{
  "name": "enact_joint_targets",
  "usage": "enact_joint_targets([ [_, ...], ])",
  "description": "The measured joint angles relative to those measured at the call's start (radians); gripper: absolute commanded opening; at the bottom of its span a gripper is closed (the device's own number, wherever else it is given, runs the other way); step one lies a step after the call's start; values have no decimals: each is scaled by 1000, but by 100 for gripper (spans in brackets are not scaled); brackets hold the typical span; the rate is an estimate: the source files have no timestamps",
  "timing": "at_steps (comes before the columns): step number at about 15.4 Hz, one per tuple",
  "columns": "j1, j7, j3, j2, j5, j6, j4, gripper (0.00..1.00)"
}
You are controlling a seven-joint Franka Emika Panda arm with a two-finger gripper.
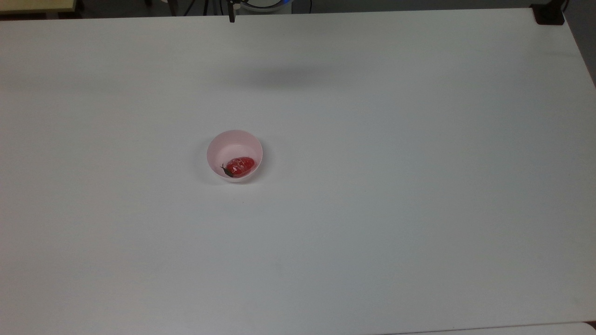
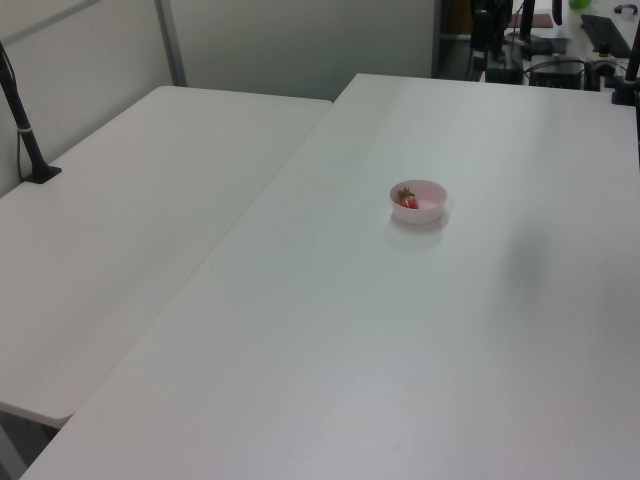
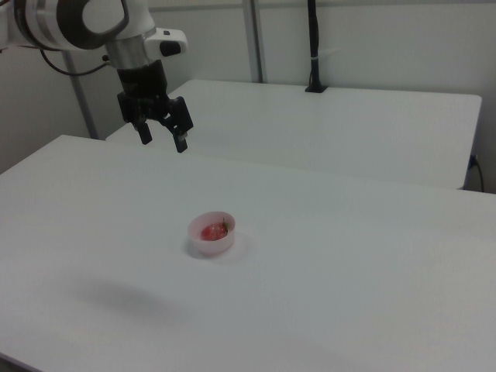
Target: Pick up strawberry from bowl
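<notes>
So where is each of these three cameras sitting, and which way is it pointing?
Top view: high above, looking steeply down on the white table at the small pale pink bowl holding the glossy red strawberry; a dark finger tip pokes in at the far edge.
Left view: beside the table, looking along it; a second table lies on the left view's left.
Right view: low opposite corner, showing the arm and the open black two-finger gripper hanging above the table.
All three views share the bowl and the strawberry.
</notes>
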Motion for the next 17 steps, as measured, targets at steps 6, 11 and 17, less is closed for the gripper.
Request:
enact_joint_targets([
  [6, 0, 0, 0, 0, 0, 0, 0, 100],
  [11, 0, 0, 0, 0, 0, 0, 0, 100],
  [17, -2, -78, -8, 0, 0, 0, -3, 100],
])
